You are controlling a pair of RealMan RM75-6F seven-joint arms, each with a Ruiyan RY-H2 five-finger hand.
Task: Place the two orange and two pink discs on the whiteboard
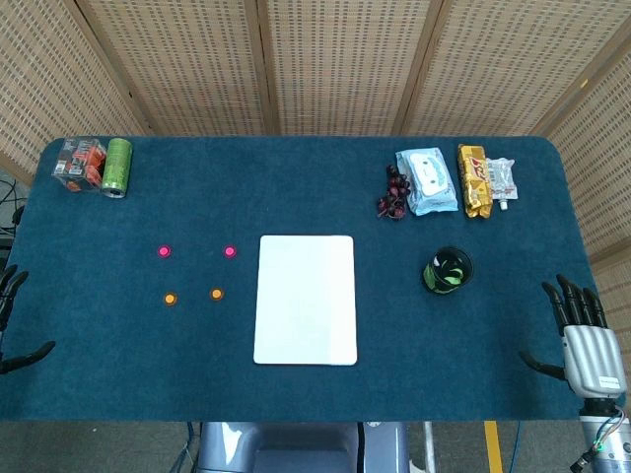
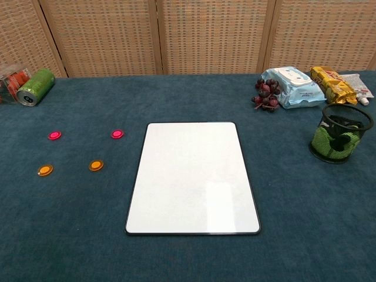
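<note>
Whiteboard: the whiteboard (image 1: 305, 300) lies flat at the middle of the table (image 1: 296, 197), bare, nothing on it.
Pink discs: the two pink discs, one (image 1: 230, 251) just beside the board's upper left corner at 9 o'clock, the other (image 1: 164, 251) further out the same way; both on the cloth, apart from the board.
Orange discs: the two orange discs, one (image 1: 216, 294) and the other (image 1: 170, 298), sit at 6 o'clock from the pink ones, also off the board.
Left hand: the left hand (image 1: 10, 315) is at the table's 9 o'clock edge, only partly in frame, fingers spread, holding nothing.
Right hand: the right hand (image 1: 584, 340) is at the 4 o'clock edge, fingers apart and pointing to 12 o'clock, empty.
Mesh cup: a black mesh cup (image 2: 339, 133) with green inside stands at 3 o'clock from the board.
Far corner, 1 o'clock: grapes (image 2: 265, 94), a wipes pack (image 2: 294, 87), a yellow snack bag (image 2: 332, 84).
Far corner, 10 o'clock: a green can (image 1: 116, 168) lying beside a clear box (image 1: 79, 164).
</note>
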